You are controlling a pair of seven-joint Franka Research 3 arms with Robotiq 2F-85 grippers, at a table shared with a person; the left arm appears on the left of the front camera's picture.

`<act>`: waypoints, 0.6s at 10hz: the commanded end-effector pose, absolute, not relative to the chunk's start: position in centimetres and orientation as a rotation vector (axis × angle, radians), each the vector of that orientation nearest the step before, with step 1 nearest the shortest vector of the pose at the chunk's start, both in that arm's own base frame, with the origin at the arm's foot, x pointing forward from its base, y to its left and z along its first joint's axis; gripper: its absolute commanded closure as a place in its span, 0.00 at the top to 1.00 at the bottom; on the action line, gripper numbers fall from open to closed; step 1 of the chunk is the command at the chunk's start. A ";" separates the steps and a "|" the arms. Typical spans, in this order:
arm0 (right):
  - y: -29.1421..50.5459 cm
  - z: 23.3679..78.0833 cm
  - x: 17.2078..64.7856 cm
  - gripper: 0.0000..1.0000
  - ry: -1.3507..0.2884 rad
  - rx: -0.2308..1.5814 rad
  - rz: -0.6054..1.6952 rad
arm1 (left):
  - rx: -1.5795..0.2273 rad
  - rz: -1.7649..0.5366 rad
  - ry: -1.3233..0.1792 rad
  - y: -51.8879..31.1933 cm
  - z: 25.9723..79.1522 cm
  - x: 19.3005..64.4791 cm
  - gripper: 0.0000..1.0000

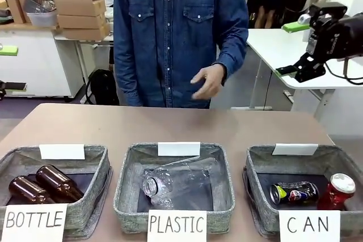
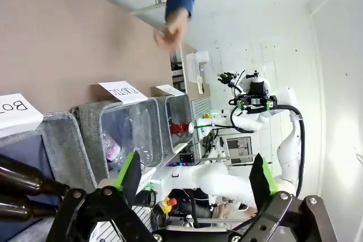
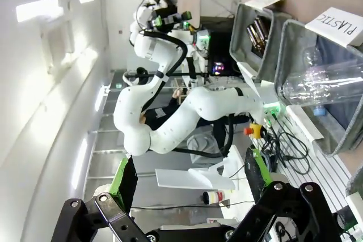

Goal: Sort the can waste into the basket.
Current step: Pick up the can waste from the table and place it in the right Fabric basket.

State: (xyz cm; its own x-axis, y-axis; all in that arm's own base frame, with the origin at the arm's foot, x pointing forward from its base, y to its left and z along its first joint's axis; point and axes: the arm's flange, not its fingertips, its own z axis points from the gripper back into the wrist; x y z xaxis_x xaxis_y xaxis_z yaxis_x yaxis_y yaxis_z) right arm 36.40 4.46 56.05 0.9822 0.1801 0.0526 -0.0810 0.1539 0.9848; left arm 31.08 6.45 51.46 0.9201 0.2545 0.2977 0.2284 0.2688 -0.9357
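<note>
While both arms hang clear of the table, their grippers stand spread with nothing between the fingers: the left gripper (image 2: 195, 177) shows its green pads (image 2: 126, 169) wide apart in its own wrist view, and the right gripper (image 3: 190, 179) likewise in its own. From the front camera the right gripper (image 1: 300, 69) appears raised at the picture's right edge, well above and behind the baskets, its fingers too small there to judge.

Both cans lie in the basket (image 1: 258, 160) signed "CAN", at the robot's right end of the row: the dark can (image 1: 294, 192) with yellow and blue print lies on its side, and the red can (image 1: 338, 190) sits just beside it, tilted against the basket's right wall. The left wrist view catches the red can (image 2: 180, 128) in the farthest basket (image 2: 182, 105).

The middle basket (image 1: 127, 188), signed "PLASTIC", holds crumpled clear plastic bottles (image 1: 173, 182). The basket (image 1: 97, 182) signed "BOTTLE" holds two brown glass bottles (image 1: 39, 185) lying side by side.

Beyond the baskets the brown table (image 1: 170, 126) is bare. A person in a blue denim shirt (image 1: 170, 32) stands at its far edge, one hand (image 1: 207, 81) held loosely open above the tabletop.

The right wrist view shows the plastic bottles (image 3: 323, 83) through the open top of their basket.
</note>
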 end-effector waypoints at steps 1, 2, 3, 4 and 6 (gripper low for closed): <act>4.5 56.0 36.4 1.00 0.084 1.405 0.201 | -1.310 -0.002 -0.437 6.9 51.6 30.9 1.00; 4.5 56.0 36.4 1.00 0.084 1.405 0.201 | -1.310 -0.002 -0.437 6.9 51.6 30.9 1.00; 4.5 56.0 36.4 1.00 0.084 1.405 0.201 | -1.310 -0.002 -0.437 6.9 51.6 30.9 1.00; 4.5 56.0 36.4 1.00 0.084 1.405 0.201 | -1.310 -0.002 -0.437 6.9 51.6 30.9 1.00; 4.5 56.0 36.4 1.00 0.084 1.405 0.201 | -1.310 -0.002 -0.437 6.9 51.6 30.9 1.00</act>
State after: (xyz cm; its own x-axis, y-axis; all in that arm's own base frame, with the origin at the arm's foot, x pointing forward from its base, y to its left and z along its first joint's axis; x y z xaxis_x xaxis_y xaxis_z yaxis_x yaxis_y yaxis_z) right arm 36.41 4.46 56.04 0.9823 0.1801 0.0524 -0.0808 0.1538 0.9848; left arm 31.07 6.50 51.47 0.9196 0.2556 0.2982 0.2286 0.2693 -0.9355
